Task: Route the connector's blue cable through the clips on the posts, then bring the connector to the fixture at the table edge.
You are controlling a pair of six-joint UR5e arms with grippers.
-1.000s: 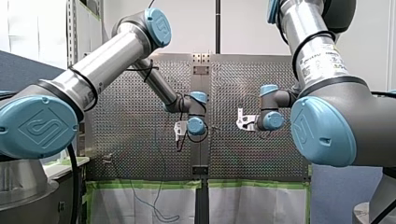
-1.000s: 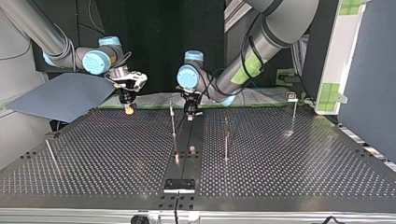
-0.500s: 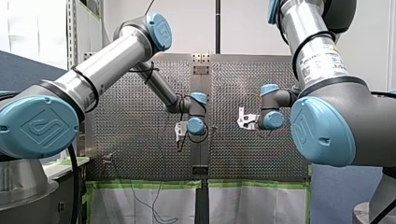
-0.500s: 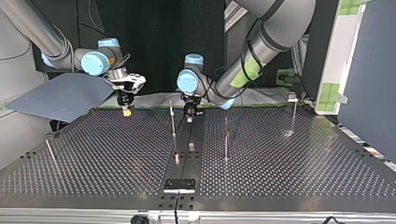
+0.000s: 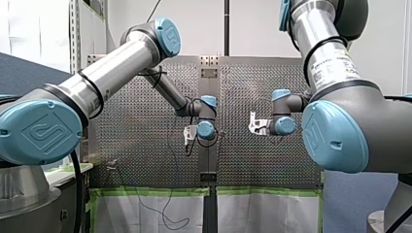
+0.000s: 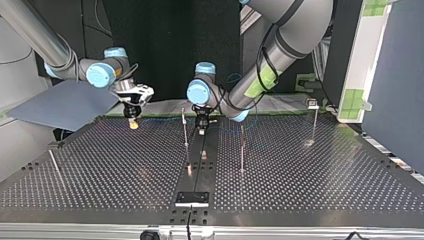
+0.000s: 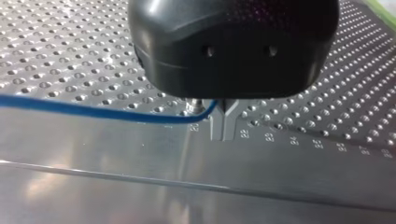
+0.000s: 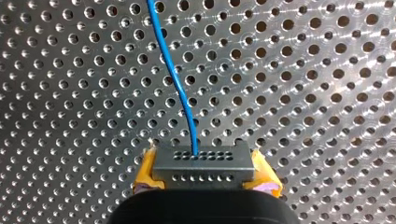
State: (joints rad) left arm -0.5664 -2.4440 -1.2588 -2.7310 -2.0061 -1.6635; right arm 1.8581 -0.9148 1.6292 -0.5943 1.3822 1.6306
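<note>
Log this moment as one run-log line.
right gripper: shut on connector | left gripper: shut on blue cable | connector: not yet at fixture

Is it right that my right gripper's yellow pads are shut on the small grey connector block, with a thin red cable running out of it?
Not quite: only the colour is wrong. The right wrist view shows my right gripper with yellow pads shut on the small grey connector block, and a thin blue cable, not a red one, running out of it.
</note>
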